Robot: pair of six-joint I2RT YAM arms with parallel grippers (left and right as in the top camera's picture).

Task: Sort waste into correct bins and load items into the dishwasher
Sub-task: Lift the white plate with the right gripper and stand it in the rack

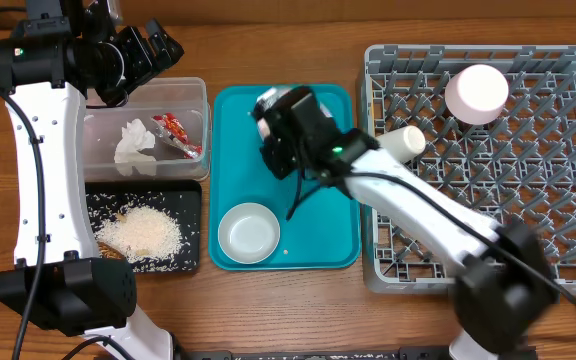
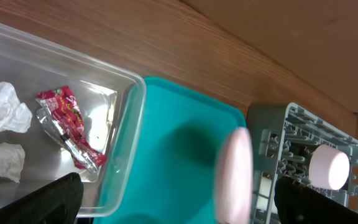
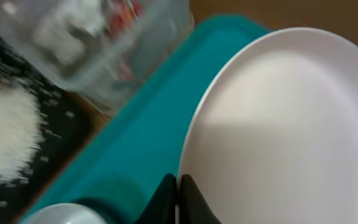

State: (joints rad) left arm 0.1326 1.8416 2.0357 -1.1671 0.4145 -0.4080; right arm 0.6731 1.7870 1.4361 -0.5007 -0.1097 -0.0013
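Pinching the pale pink plate's (image 3: 278, 124) rim, the right gripper (image 3: 176, 190) holds it on edge over the teal tray's (image 3: 135, 137) far end. Slot it upright between the grey dish rack's (image 1: 528, 200) pegs. The left gripper (image 2: 185, 199) hangs spread, seemingly empty, over the clear tub's (image 2: 129, 124) far-right corner.

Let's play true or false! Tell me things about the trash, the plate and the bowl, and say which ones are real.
1. The red wrapper lies in the clear tub. True.
2. The rice is in the clear tub. False: it is on the black tray.
3. The right tool grips the plate by its rim. True.
4. The bowl sits inside the clear tub. False: it sits on the teal tray.
5. The left tool holds the tissue. False: it is open, and the tissue lies in the clear tub.
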